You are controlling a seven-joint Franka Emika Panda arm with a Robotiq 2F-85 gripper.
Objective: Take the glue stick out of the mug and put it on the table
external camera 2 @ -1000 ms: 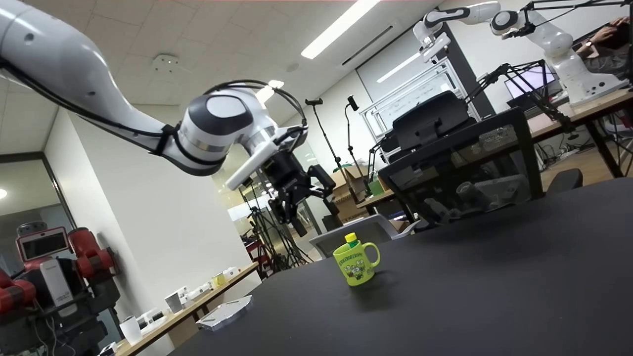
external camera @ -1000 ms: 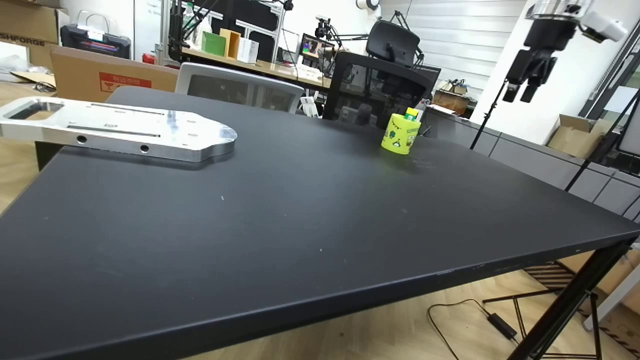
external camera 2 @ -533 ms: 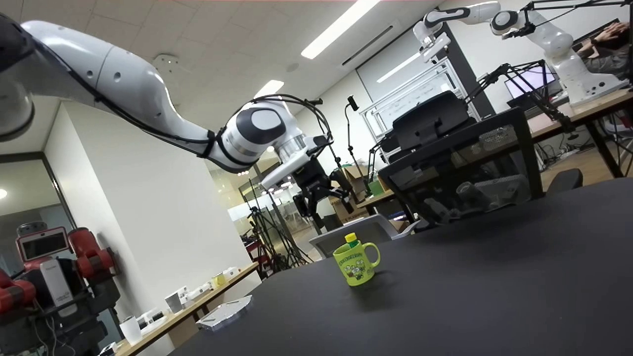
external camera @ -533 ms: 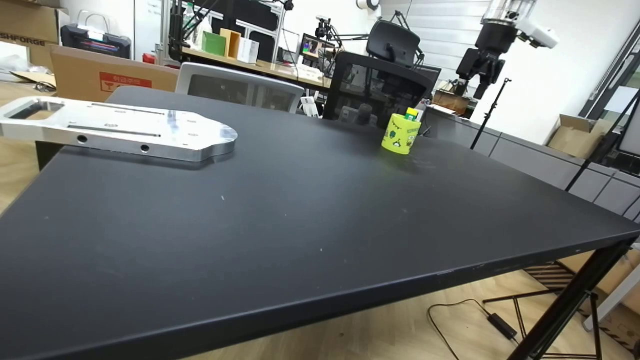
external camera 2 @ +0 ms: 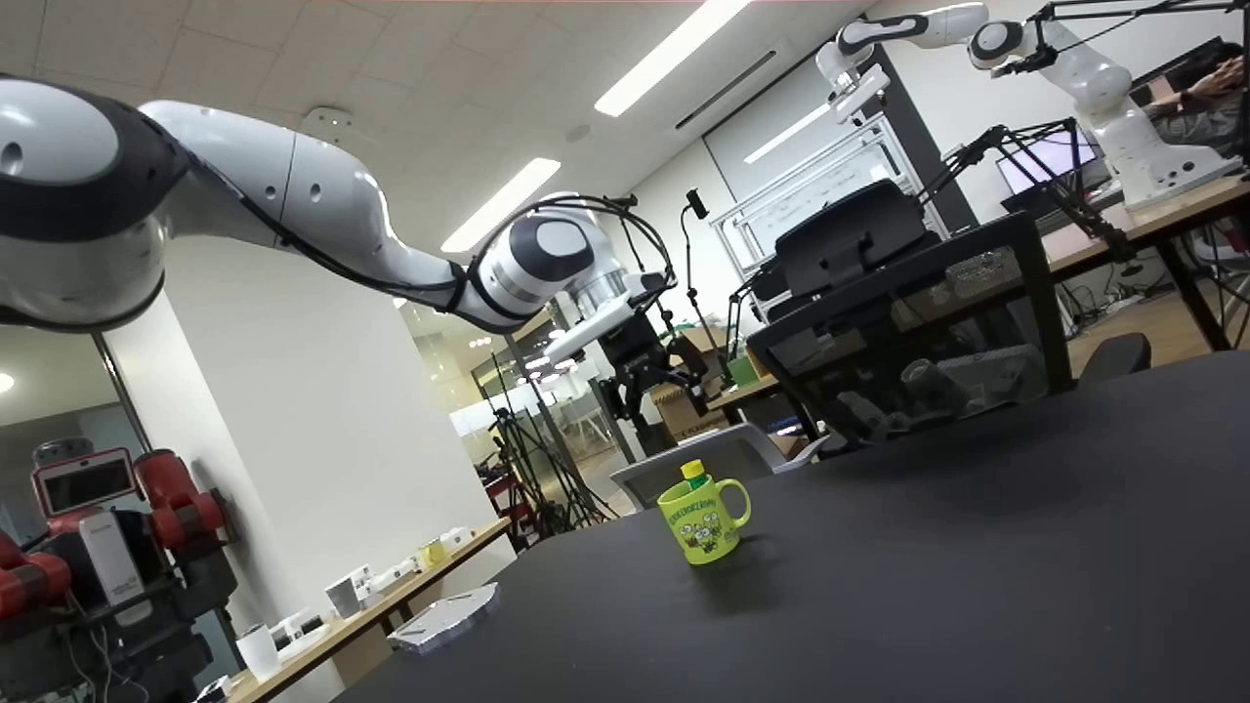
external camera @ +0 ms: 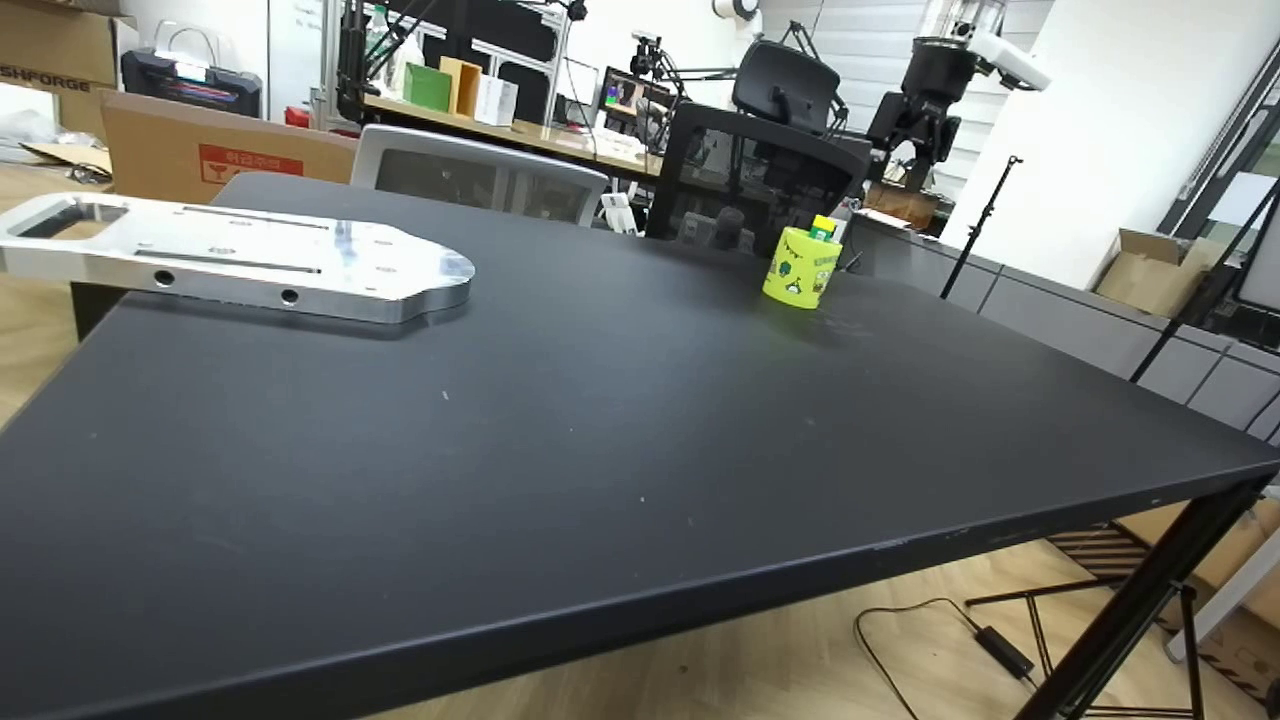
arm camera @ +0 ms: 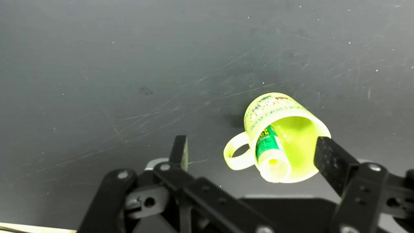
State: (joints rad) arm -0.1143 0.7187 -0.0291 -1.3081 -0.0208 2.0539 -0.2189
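The yellow-green mug [external camera: 800, 270] stands upright near the table's far edge in an exterior view; it also shows in an exterior view [external camera 2: 701, 522] and the wrist view [arm camera: 275, 105]. The glue stick [arm camera: 270, 149], green with a pale yellow end, leans inside it on the handle side. Its yellow top sticks out above the rim in both exterior views [external camera: 824, 227] [external camera 2: 693, 474]; its lower end is hidden. My gripper [arm camera: 252, 147] is open and empty, in the air above the mug's level [external camera: 897, 172] [external camera 2: 669, 415]. In the wrist view the mug appears between the fingers, nearer the right one. The table [external camera: 600, 420] is black.
A thick silver metal plate [external camera: 300, 250] lies at another end of the table, also in an exterior view [external camera 2: 447, 617]. A black mesh chair [external camera 2: 928, 332] and a grey chair [external camera: 480, 175] stand against the table's edge.
My gripper has moved left in an exterior view and right in an exterior view, closer to the mug, slowing lately. Its fingers stay open. The mug and glue stick have not moved.
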